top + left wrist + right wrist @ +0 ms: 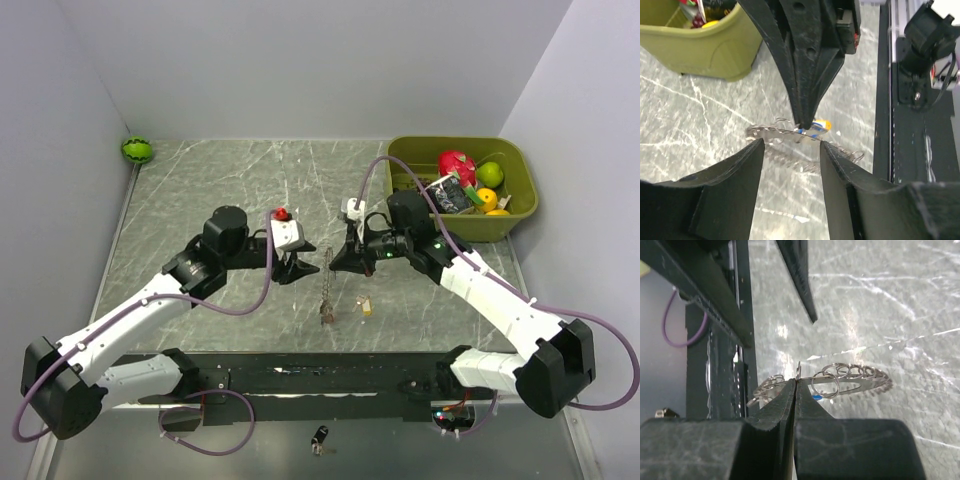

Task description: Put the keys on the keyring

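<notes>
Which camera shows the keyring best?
The right wrist view: the keyring lies across the middle, close up, its row of small wire rings sharp, pinched in the right gripper. The left wrist view shows it blurred and partly hidden; the top view shows only a thin sliver.

Looks like a robotics lab: two arms (130, 318) bolted to a black rail (330, 380), marble-patterned tabletop (200, 190), plain grey partition walls (300, 60).
</notes>
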Tool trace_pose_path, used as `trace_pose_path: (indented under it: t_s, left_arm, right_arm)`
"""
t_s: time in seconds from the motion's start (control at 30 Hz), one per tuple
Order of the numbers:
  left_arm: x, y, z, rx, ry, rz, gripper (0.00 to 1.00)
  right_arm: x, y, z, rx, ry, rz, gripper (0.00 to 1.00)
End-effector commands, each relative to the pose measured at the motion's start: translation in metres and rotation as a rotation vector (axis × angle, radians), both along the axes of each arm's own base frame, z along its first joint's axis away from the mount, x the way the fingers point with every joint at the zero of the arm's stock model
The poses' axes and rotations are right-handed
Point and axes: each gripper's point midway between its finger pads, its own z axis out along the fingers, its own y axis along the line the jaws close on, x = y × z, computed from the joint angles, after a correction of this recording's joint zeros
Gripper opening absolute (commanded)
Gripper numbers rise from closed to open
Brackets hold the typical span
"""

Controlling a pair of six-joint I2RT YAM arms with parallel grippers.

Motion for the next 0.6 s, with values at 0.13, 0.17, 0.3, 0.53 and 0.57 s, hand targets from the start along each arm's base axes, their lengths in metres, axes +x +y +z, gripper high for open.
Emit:
trace_pose_path:
  t_s: [0.13, 0.17, 0.3, 0.53, 0.57]
  left_arm:
    - [-0.014, -0.002, -0.012, 0.110, 0.033, -0.112, 0.53]
    - [-0.015, -0.004, -0.011, 0.111, 0.037, -0.125, 0.52]
    - [-0.020, -0.009, -0.017, 0.115, 0.058, -0.171, 0.49]
    - [-0.019, -0.015, -0.018, 0.105, 0.050, -0.187, 0.42]
    - [-0.018, -0.017, -0.018, 0.105, 0.052, -0.186, 0.39]
  right_arm:
    - [-0.007, 0.013, 0.020, 0.006, -0.108, 0.100, 0.00]
    - [-0.010, 0.014, 0.021, 0.009, -0.113, 0.114, 0.00]
    - [-0.015, 0.017, 0.020, 0.010, -0.116, 0.129, 0.00]
    - [-0.020, 0.020, 0.021, 0.020, -0.117, 0.150, 0.00]
    - [-0.021, 0.021, 0.021, 0.021, -0.115, 0.154, 0.00]
